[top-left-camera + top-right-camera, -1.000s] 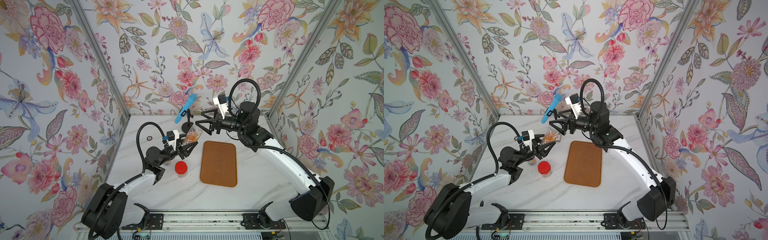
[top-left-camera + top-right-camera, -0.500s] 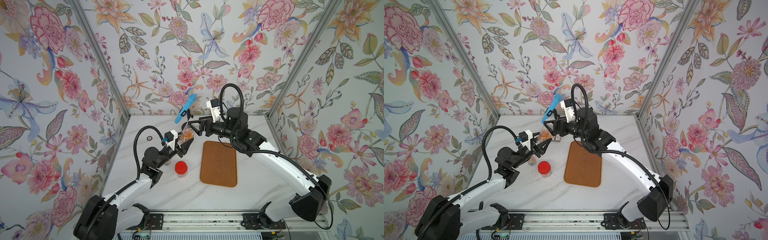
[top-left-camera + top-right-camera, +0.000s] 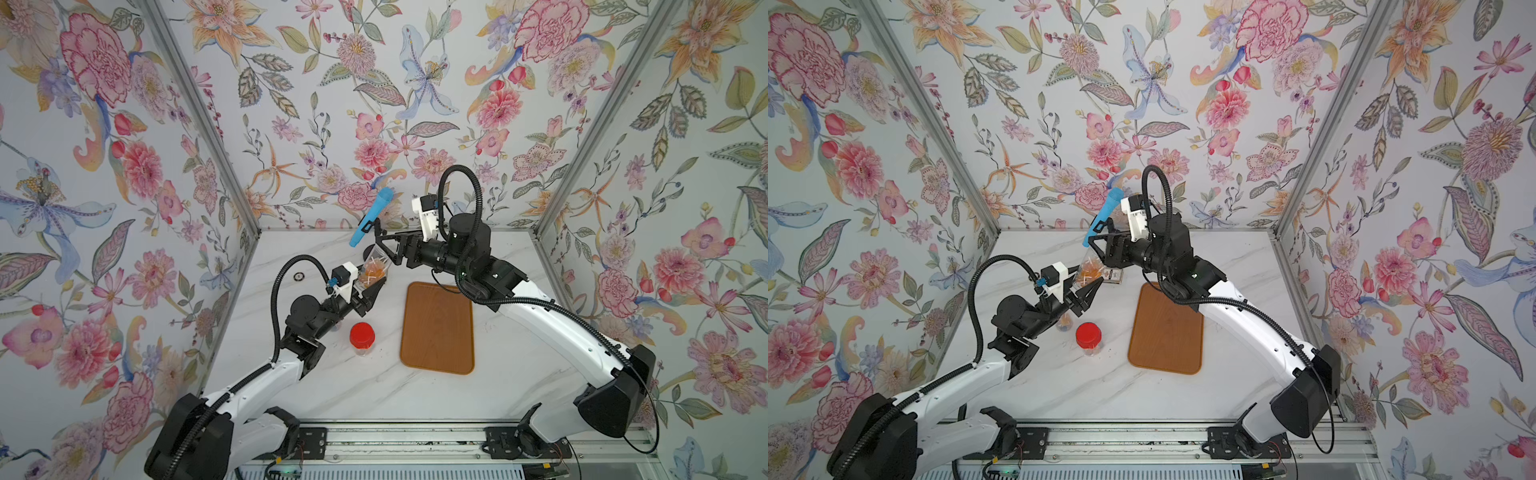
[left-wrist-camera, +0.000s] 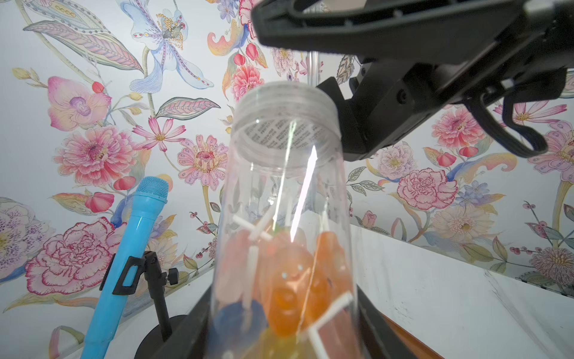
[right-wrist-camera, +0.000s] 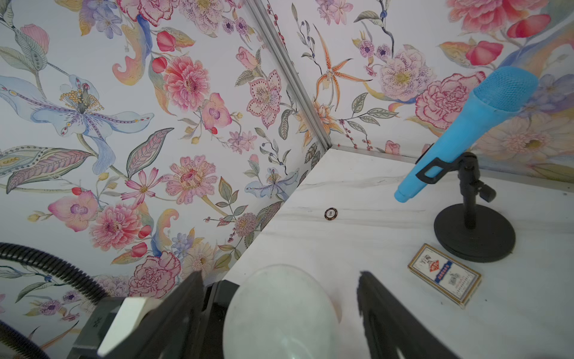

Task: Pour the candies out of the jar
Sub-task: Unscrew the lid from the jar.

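Left gripper pinches the jar low down, candies piled just above its fingers. Right gripper straddles the jar's top, jaws spread, not touching (gap both sides). I'd centre first, then squeeze gently so nothing twists.

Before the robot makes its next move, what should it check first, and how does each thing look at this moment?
1. Grip of the left gripper on the jar: ok, shut on its lower part.
2. Lid off the jar's threaded mouth: not ok, it is still on.
3. The candies sit low inside the jar: ok.
4. Hold by the right gripper: not ok, its jaws flank the jar's top with gaps.
5. Jar above the wooden tray, the likely landing place: not ok, it hangs beside it.
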